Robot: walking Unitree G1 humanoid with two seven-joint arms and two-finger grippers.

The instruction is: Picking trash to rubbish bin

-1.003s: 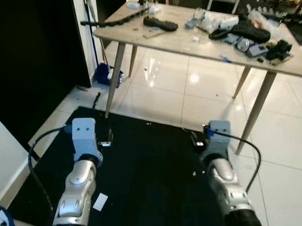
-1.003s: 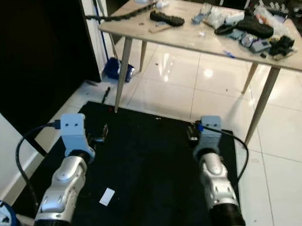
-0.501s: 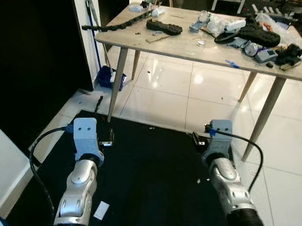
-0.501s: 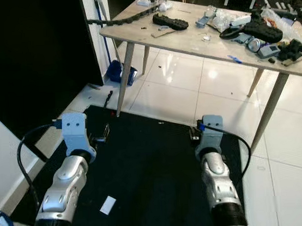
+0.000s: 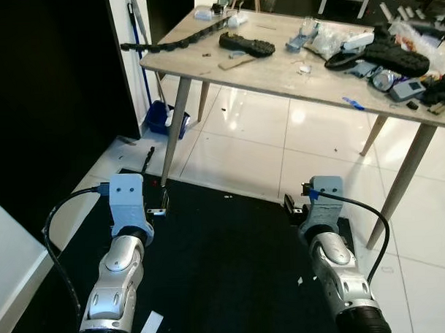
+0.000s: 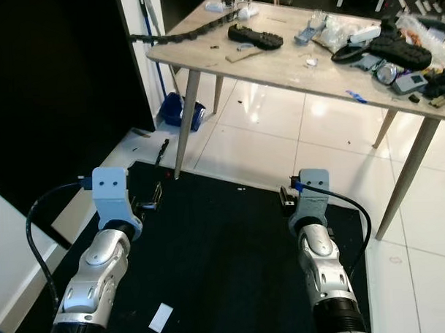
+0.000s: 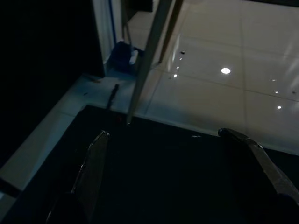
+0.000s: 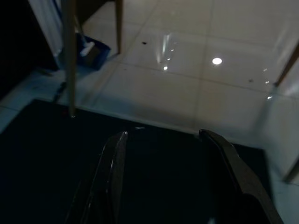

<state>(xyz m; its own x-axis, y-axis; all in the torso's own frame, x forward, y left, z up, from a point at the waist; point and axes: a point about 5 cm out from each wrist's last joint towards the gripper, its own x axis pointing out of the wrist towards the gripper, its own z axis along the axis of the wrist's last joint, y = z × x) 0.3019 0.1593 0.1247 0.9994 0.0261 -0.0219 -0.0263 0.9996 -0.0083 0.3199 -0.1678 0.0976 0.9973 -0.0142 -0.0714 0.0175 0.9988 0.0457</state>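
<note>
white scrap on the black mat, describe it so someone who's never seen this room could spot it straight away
Start at the black mat on the tiled floor in front of the wooden table. Follow the robot's left arm back from its left pincer toward the robot's body. Just inboard of the forearm lies the white scrap, a small flat rectangle, far bigger than the tiny pale specks elsewhere on the mat.

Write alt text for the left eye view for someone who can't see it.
Two silver robot arms reach forward over a black mat, left gripper and right gripper both holding nothing. A small white scrap of paper lies on the mat beside the left arm. Beyond, a wooden table cluttered with odds and ends stands on glossy white tiles.
</note>
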